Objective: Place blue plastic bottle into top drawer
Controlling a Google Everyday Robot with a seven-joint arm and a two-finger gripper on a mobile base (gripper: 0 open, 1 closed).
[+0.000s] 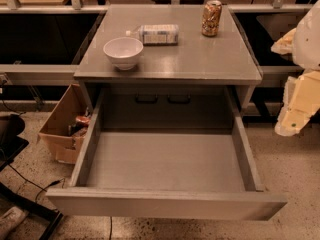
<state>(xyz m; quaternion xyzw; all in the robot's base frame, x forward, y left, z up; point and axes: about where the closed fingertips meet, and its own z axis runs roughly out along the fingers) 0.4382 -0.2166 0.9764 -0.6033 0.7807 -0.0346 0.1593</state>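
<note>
The blue plastic bottle (155, 34) lies on its side on the grey table top (200, 59), cap pointing left, just behind the white bowl (123, 52). The top drawer (165, 204) is pulled fully open below the table top and shows only its bare grey floor. My gripper (295, 114) hangs at the right edge of the view, beside the table's right side and above the floor, well to the right of the bottle and holding nothing I can see.
An orange-brown drink can (211, 18) stands upright at the back right of the table top. A cardboard box (65, 124) with items sits on the floor left of the drawer. Dark chair parts and cables lie at the bottom left.
</note>
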